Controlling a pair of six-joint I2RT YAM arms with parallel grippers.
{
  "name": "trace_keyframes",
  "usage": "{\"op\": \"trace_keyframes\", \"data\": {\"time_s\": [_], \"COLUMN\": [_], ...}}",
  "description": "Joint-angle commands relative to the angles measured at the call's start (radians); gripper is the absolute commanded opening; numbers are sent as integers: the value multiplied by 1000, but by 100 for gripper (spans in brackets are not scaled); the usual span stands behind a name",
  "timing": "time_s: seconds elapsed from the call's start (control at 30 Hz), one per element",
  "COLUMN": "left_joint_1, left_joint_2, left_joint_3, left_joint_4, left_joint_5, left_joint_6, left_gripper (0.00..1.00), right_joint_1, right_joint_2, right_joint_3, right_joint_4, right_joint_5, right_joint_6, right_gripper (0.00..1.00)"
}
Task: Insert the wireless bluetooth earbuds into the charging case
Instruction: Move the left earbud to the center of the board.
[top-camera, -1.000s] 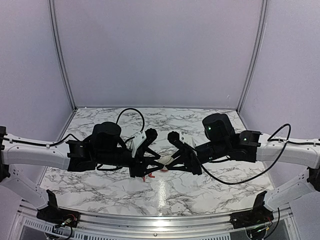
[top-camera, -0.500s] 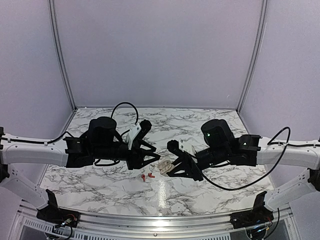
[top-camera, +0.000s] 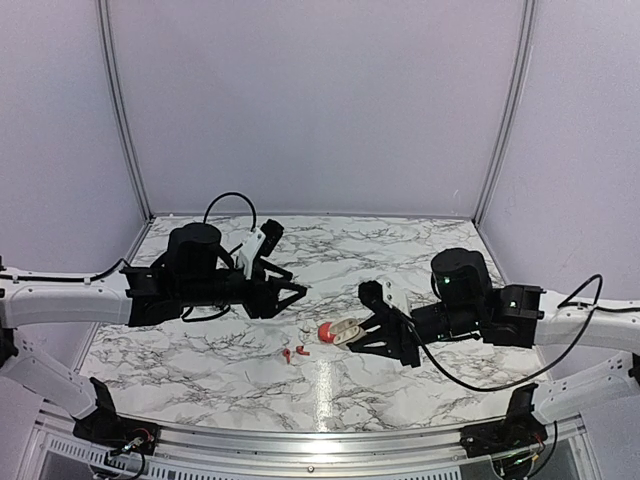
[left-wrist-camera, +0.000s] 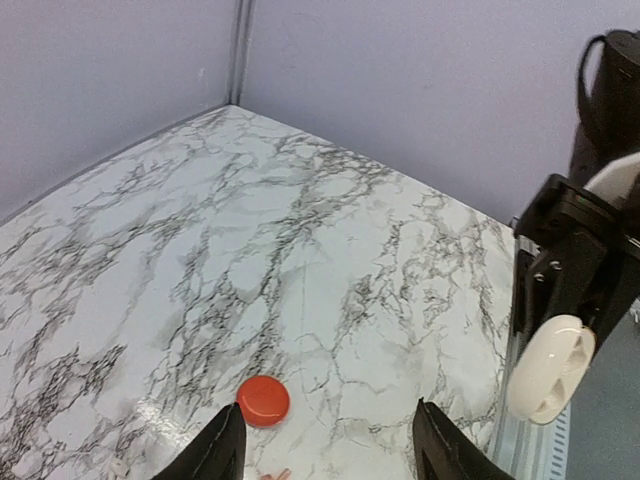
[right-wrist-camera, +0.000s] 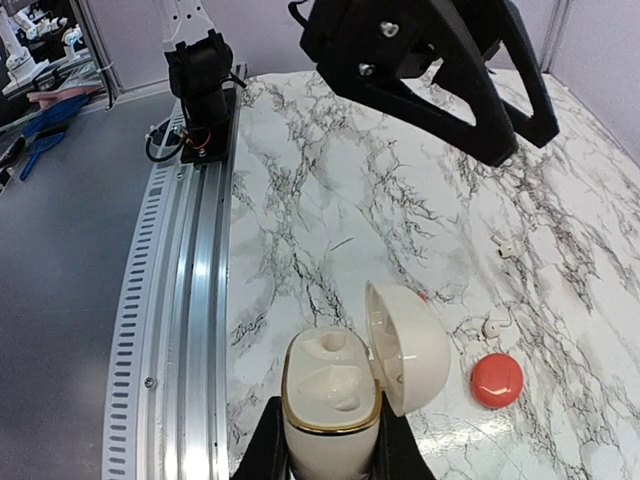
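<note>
Lilac walls (top-camera: 320, 110) enclose a white marble counter (top-camera: 200, 360) with grey veins. At left, my left fingers (top-camera: 292, 292) hang above the counter. They are spread apart with nothing between them, and the marble shows through the gap in my left wrist view. Below them and slightly to the right, two small red earbuds (top-camera: 302, 350) lie loose on the counter, close together and outside the case. Further right, a red disc (top-camera: 327, 330) lies flat on the marble near the case (top-camera: 346, 329). The case is white, with its lid swung open on the hinge and two moulded seats visible inside a gold rim. At right, my right fingers (top-camera: 360, 334) are clenched on the case's lower body, one on each side.
</note>
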Motion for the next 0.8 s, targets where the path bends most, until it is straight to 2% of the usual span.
{"op": "trace_keyframes", "data": {"time_s": [0.0,0.13,0.27,0.47,0.7,0.77], "left_joint_1": [94,148,156,177,177,176], "left_joint_2": [1,46,167,385,597,654], "left_joint_3": [-14,15,164,432,658,711], "left_joint_4": [-41,-136,-403,-792,-1015,-1066], "left_joint_5": [-86,-106,-214,-281,-283,-299], "left_joint_6": [-91,-91,20,168,256,275], "left_gripper": [59,59,59,57,56,53], "right_joint_1": [-1,1,8,23,29,29], "right_joint_2": [-126,-188,-157,-122,-114,-114], "right_joint_3": [-72,-104,-76,-62,-58,-58], "right_joint_4": [158,221,178,141,132,131], "right_joint_5": [66,91,103,90,79,79], "right_joint_6": [32,4,-12,-11,-7,-6], "right_gripper": [0,0,0,0,0,0]}}
